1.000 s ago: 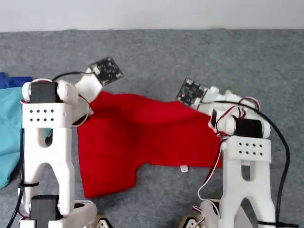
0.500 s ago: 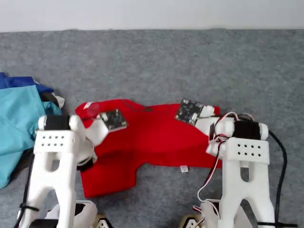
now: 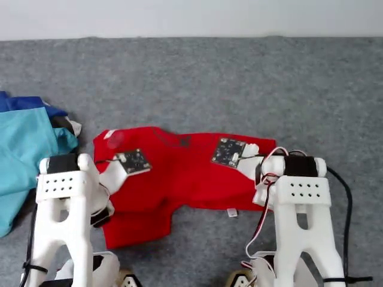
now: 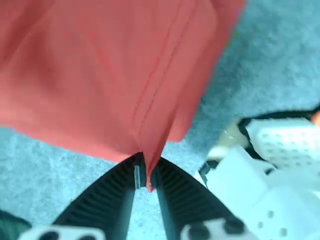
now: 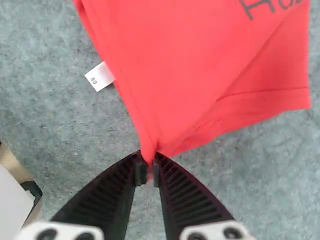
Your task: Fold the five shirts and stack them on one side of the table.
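Note:
A red shirt (image 3: 179, 173) lies folded over on the grey table between my two arms, its collar toward the far side. My left gripper (image 4: 145, 177) is shut on a pinched fold of the red shirt (image 4: 100, 75), low over its left part. My right gripper (image 5: 146, 169) is shut on a corner of the red shirt (image 5: 200, 65) at its right part, near a small white tag (image 5: 97, 76). In the high view the white arm bodies hide both sets of fingers.
A teal shirt (image 3: 21, 155) and a blue shirt (image 3: 24, 103) lie crumpled at the table's left edge. Both white arm bodies, the left arm (image 3: 63, 185) and the right arm (image 3: 299, 188), stand at the near edge. Grey table (image 3: 239, 78) stretches beyond the shirt.
Both arms have drawn back toward the near edge with the red fabric in their grippers, bringing it over the shirt's lower part. The collar side now shows.

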Controlling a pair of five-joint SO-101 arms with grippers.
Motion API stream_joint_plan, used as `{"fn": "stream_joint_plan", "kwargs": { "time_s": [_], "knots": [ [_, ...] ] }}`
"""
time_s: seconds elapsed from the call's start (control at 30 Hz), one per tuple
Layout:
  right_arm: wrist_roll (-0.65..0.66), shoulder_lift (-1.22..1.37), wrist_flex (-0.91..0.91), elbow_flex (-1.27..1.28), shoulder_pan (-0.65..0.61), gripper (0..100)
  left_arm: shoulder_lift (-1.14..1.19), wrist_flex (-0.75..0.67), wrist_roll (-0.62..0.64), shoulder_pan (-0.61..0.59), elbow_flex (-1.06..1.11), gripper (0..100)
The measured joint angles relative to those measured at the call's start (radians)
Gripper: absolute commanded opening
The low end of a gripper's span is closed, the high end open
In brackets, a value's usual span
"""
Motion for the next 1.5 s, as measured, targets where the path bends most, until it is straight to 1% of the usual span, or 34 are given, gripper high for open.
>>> {"fn": "stream_joint_plan", "kwargs": {
  "time_s": [0.1, 0.2, 0.33, 0.47, 0.6, 0.67, 0.73, 0.8, 0.87, 0.93, 1.03, 1.13, 1.2, 1.23, 1.3, 1.37, 1.43, 1.5],
  "knots": [
    [0.0, 0.0, 0.0, 0.0, 0.034, 0.9, -0.002, 0.009, -0.075, -0.002, 0.009, 2],
    [0.0, 0.0, 0.0, 0.0, 0.037, 0.9, -0.002, 0.009, -0.152, -0.002, 0.009, 2],
    [0.0, 0.0, 0.0, 0.0, 0.04, 0.9, -0.002, 0.009, -0.216, -0.002, 0.009, 2],
    [0.0, 0.0, 0.037, 0.0, 0.038, 0.9, -0.002, 0.009, -0.233, -0.002, 0.009, 2],
    [0.0, 0.0, 0.092, 0.0, 0.038, 1.3, -0.002, 0.009, -0.236, -0.002, 0.023, 8],
    [0.0, 0.0, 0.103, 0.0, 0.038, 3.9, -0.002, 0.009, -0.236, -0.002, 0.028, 11],
    [0.0, 0.0, 0.123, 0.0, 0.038, 10.2, -0.006, 0.009, -0.23, -0.002, 0.028, 14],
    [0.0, 0.0, 0.135, 0.0, 0.038, 18.8, -0.008, 0.009, -0.186, -0.002, 0.028, 17],
    [0.0, 0.0, 0.14, 0.0, 0.038, 24.8, -0.008, 0.009, -0.133, -0.002, 0.021, 19],
    [-0.008, 0.0, 0.141, 0.0, 0.046, 26.2, -0.008, 0.009, -0.086, -0.002, 0.005, 19],
    [-0.074, 0.0, 0.135, -0.012, 0.058, 25.9, -0.008, 0.009, -0.046, -0.002, -0.048, 19],
    [-0.137, 0.0, 0.087, -0.077, 0.058, 23.2, -0.008, 0.009, -0.003, -0.002, -0.124, 19],
    [-0.199, 0.0, 0.018, -0.109, 0.058, 18.6, -0.008, 0.005, 0.038, -0.002, -0.187, 18],
    [-0.238, 0.0, -0.026, -0.117, 0.058, 15.3, -0.008, -0.023, 0.074, -0.002, -0.213, 17],
    [-0.325, 0.018, -0.13, -0.121, 0.058, 7.5, -0.008, -0.104, 0.166, -0.002, -0.242, 12],
    [-0.402, 0.068, -0.23, -0.123, 0.051, 0.6, -0.008, -0.216, 0.276, -0.002, -0.245, 6],
    [-0.463, 0.138, -0.313, -0.123, 0.028, 2.0, -0.002, -0.328, 0.37, -0.002, -0.245, 1],
    [-0.516, 0.221, -0.384, -0.123, 0.002, 1.0, 0.032, -0.422, 0.443, 0.006, -0.239, 2]
  ]
}}
